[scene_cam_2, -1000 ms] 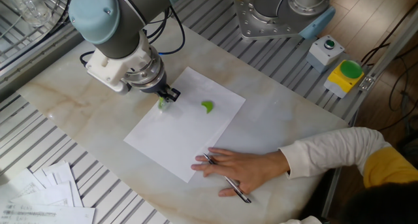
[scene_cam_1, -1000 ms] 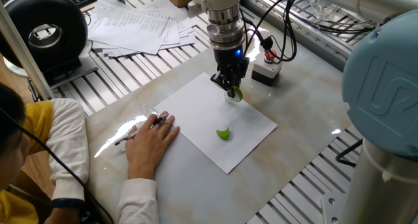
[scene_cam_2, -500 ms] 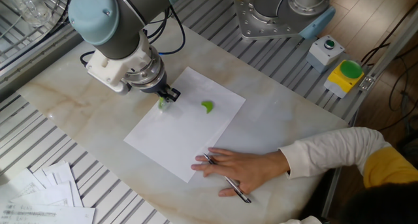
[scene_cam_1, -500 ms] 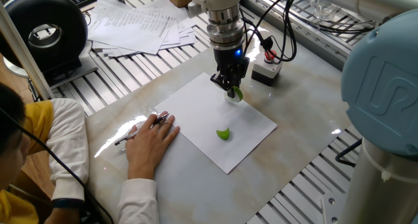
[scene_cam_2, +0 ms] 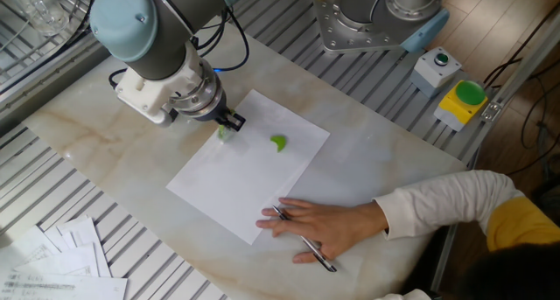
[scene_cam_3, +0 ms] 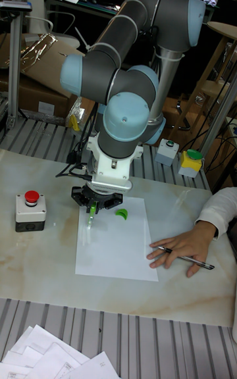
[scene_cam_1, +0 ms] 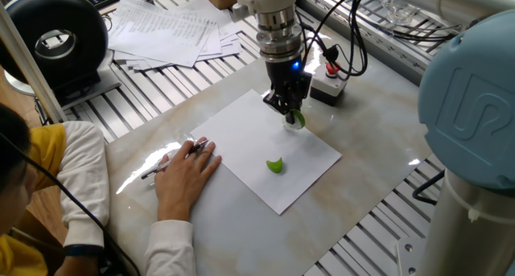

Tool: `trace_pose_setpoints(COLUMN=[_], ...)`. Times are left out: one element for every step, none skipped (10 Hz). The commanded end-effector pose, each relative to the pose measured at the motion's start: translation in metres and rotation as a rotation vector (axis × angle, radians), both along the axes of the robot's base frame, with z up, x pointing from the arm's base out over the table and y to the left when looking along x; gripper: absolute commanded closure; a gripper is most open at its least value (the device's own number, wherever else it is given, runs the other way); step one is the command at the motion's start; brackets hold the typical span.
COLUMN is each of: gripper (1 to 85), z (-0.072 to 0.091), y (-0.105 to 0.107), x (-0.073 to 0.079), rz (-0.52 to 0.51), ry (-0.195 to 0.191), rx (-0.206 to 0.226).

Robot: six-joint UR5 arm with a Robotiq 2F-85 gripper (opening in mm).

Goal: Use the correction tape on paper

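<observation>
The blank white paper (scene_cam_1: 265, 151) (scene_cam_2: 245, 173) (scene_cam_3: 115, 241) lies flat on the marble table. My gripper (scene_cam_1: 290, 115) (scene_cam_2: 226, 129) (scene_cam_3: 92, 211) is shut on the green and white correction tape (scene_cam_1: 294, 120) (scene_cam_2: 222, 131) (scene_cam_3: 90, 216), whose tip rests on the sheet near its far edge. A small green cap-like piece (scene_cam_1: 276, 165) (scene_cam_2: 278, 142) (scene_cam_3: 122, 213) lies loose on the paper, apart from the gripper.
A person's hand (scene_cam_1: 185, 167) (scene_cam_2: 328, 226) (scene_cam_3: 181, 247) presses the paper's near corner, a pen (scene_cam_2: 302, 240) under it. A fanned stack of printed sheets (scene_cam_1: 173, 30), a red-button box (scene_cam_1: 330, 83) (scene_cam_3: 29, 211) and a yellow button box (scene_cam_2: 464, 101) stand around.
My gripper, still holding the correction tape, has shifted a short way along the paper's far edge; the hand and the green piece have stayed put.
</observation>
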State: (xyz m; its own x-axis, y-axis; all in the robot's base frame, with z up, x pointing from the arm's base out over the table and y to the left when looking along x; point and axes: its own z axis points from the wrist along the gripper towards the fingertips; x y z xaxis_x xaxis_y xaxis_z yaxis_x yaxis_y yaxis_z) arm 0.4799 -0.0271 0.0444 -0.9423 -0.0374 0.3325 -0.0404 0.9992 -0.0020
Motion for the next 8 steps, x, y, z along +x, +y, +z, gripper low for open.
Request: trace_pose_setpoints(gripper=[84.7,84.7,84.7,84.7,84.7,84.7,84.7,84.7], z=[0.01,0.018,0.023,0.025,0.027,0.03,0.032,0.034], y=[-0.005,-0.004,0.003,0.022,0.039,0.057,0.071,0.078], x=[0.003,0.009,0.022,0.049,0.079,0.101,0.123,0.141], rz=[0.01,0.009,-0.008,-0.048,-0.077,-0.099,-0.112,-0.087], ry=[0.014,0.018,-0.007,-0.076,-0.164,-0.227,-0.289,-0.342], rx=[-0.023,-0.028,-0.017,0.019,0.041,0.066,0.086,0.089])
